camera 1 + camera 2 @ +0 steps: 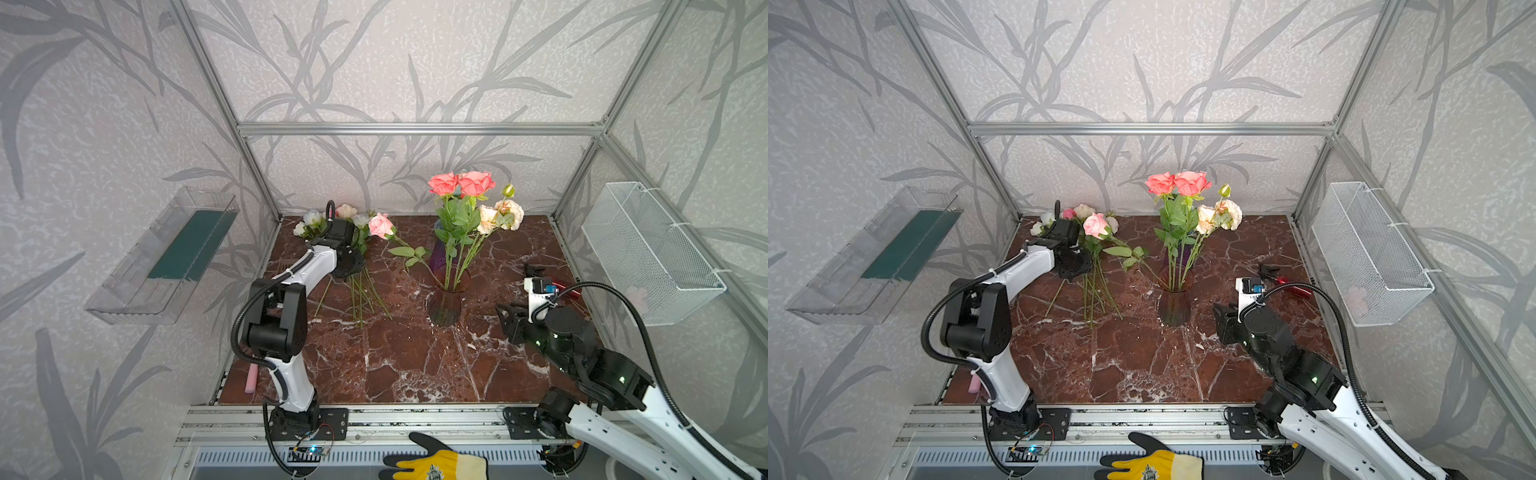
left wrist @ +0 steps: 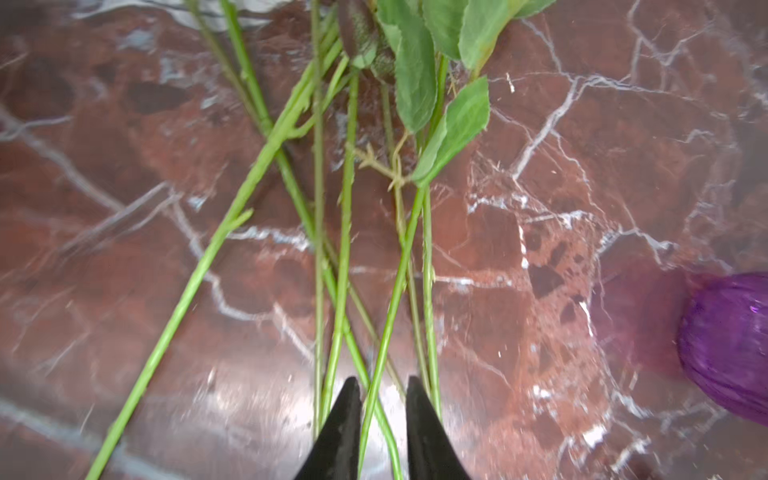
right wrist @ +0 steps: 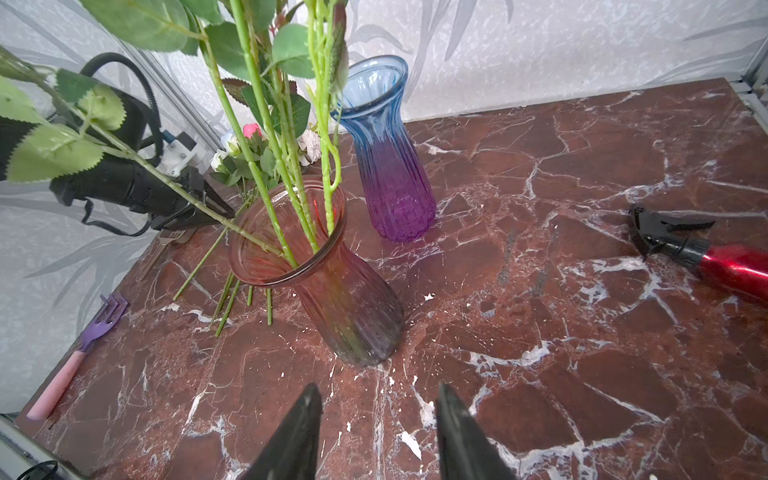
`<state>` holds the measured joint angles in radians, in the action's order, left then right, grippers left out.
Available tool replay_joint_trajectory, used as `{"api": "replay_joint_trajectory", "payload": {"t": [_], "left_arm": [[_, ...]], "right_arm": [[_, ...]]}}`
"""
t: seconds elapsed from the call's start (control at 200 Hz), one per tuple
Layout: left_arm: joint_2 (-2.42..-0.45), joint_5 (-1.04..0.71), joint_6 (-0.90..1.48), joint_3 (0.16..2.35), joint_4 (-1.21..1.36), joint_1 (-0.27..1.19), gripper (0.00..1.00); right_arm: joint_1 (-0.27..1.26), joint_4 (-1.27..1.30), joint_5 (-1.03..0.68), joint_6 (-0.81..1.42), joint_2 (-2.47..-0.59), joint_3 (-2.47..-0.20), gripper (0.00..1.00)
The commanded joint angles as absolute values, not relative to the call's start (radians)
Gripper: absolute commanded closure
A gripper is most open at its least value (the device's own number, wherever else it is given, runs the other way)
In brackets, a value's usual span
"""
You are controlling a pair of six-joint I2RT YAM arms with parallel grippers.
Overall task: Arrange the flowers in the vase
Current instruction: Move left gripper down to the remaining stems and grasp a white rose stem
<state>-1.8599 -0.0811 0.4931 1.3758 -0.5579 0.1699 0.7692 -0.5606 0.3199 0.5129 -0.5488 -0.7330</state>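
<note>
A reddish ribbed glass vase (image 1: pixel 446 305) (image 1: pixel 1174 307) (image 3: pixel 357 316) stands mid-table and holds coral (image 1: pixel 461 183) and cream (image 1: pixel 500 216) flowers. A pink rose (image 1: pixel 380 225) leans out of it to the left. Several loose flowers lie at the back left, stems (image 1: pixel 359 295) (image 2: pixel 345 249) pointing forward. My left gripper (image 2: pixel 382 380) (image 3: pixel 226 212) is down over these stems, jaws narrowly open with two crossing stems between them. My right gripper (image 3: pixel 378 388) (image 1: pixel 505 309) hovers open and empty just right of the vase's base.
A blue-to-purple vase (image 3: pixel 386 166) (image 2: pixel 731 345) stands behind the reddish one. A red spray bottle (image 3: pixel 731 266) lies at the right, a purple-and-pink fork (image 3: pixel 79 353) at the front left. A wire basket (image 1: pixel 648 253) and a clear tray (image 1: pixel 166 257) hang on the walls.
</note>
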Motion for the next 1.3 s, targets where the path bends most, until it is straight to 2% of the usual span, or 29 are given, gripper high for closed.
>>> {"api": "replay_joint_trajectory", "payload": {"t": [0.0,0.27,0.69,0.98,1.294], "left_arm": [[-1.922,-0.081,0.414,1.443,-0.673,0.169,0.76],[-2.029,-0.108,0.278,1.526,-0.695,0.169,0.73],[-2.108,-0.16,0.239,1.545,-0.656,0.166,0.73],[-2.095,-0.206,0.236,1.531,-0.624,0.167,0.91],[-1.869,-0.249,0.281,1.526,-0.636,0.169,0.93]], "right_arm": [[0.757,-0.498,0.286,0.525,-0.562,-0.729,0.55],[0.731,-0.468,0.251,0.523,-0.553,-0.689,0.54],[0.695,-0.468,0.205,0.526,-0.571,-0.681,0.54],[0.682,-0.477,0.195,0.519,-0.577,-0.705,0.54],[0.681,-0.5,0.177,0.533,-0.568,-0.743,0.55]]}}
